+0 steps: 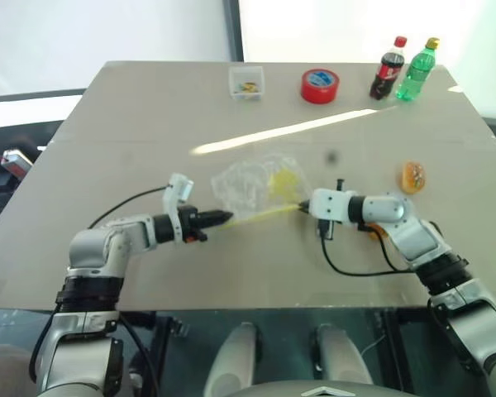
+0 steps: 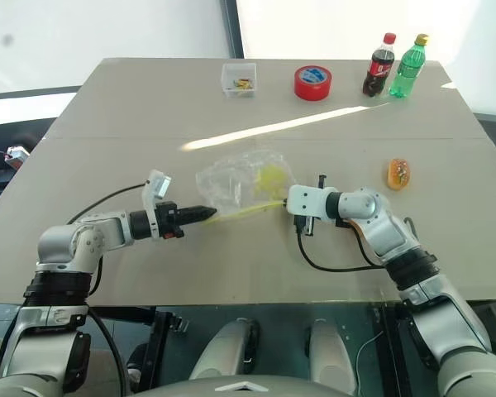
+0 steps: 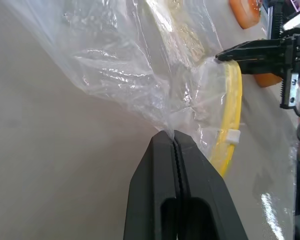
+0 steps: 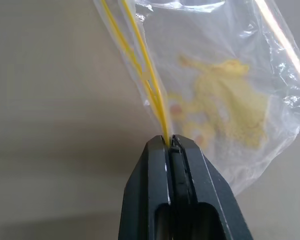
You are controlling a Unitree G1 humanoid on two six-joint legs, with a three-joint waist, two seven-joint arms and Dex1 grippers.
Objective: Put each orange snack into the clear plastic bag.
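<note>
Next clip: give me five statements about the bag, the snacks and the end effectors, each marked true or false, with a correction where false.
1. The left end effector is shut on the clear plastic bag. True.
2. The right end effector pinches the bag's yellow strip. True.
3. An orange snack lies on the table outside the bag, on the robot's right. True.
4. The red tape roll sits inside the bag. False: it stands at the far side of the table, between the small clear box and the two bottles.
5. Both end effectors hang open above the bag. False: both are shut on the bag.
</note>
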